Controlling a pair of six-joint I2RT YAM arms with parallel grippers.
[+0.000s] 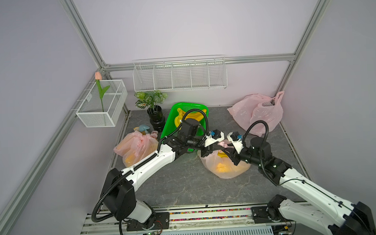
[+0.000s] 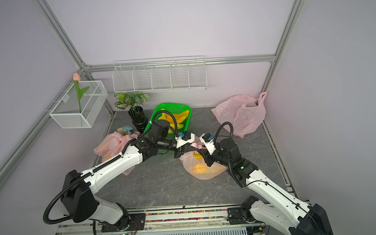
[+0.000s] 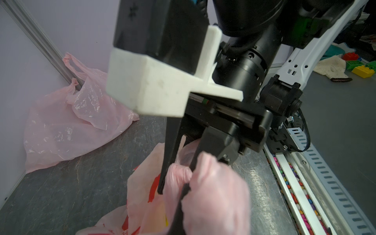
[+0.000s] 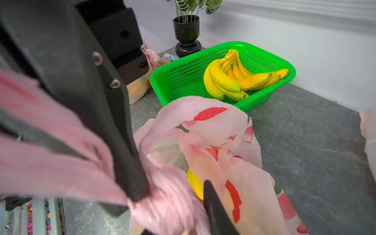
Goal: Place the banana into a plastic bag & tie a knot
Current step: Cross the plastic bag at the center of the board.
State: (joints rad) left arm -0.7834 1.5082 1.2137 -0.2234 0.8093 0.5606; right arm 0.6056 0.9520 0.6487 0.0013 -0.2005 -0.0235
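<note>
A pink plastic bag [image 1: 226,171] [image 2: 207,172] lies mid-table with a yellow banana [image 1: 222,153] [image 4: 194,183] showing inside it. Both grippers meet just above its mouth, where the handles are twisted into a pink bunch [image 1: 223,144]. My left gripper [image 1: 217,146] [image 2: 189,146] [image 3: 183,191] is shut on one handle, and the plastic wraps round its fingers. My right gripper [image 1: 225,149] [image 2: 200,151] [image 4: 168,199] faces it closely. Its fingers [image 3: 166,168] are closing on the bunched handle plastic, which fills the gap between them. The bag's mouth is partly hidden by both grippers.
A green basket [image 1: 178,107] [image 4: 162,81] with a bunch of bananas [image 4: 223,81] stands just behind the grippers. A tied pink bag [image 1: 136,148] lies at the left, and a loose pink bag [image 1: 256,112] at the back right. A black vase with a plant [image 1: 155,117] stands at the back.
</note>
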